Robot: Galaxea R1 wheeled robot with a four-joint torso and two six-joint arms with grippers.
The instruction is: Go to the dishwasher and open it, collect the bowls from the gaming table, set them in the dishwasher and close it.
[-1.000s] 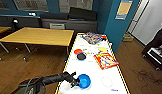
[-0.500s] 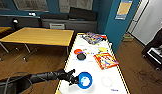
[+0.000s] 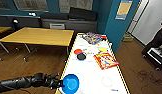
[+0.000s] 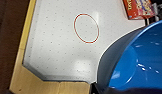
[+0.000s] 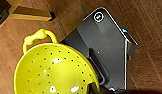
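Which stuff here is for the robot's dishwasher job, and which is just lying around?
For the job:
- blue bowl, at the left pincer
- orange-red bowl
- black bowl
- gaming table they sit on

Just lying about:
- red game box
- game boxes at the far end
- yellow-topped table
- yellow colander by the right wrist

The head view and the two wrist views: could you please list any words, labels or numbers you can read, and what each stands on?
None can be read.
Red game box on the white table: printing too blurred.
Far game box: too blurred.
Wall poster: text too small.
Framed wall prints: unreadable.
Round symbol on the robot's dark base: a mark, no letters.
Blue bowl and yellow colander: no lettering visible.
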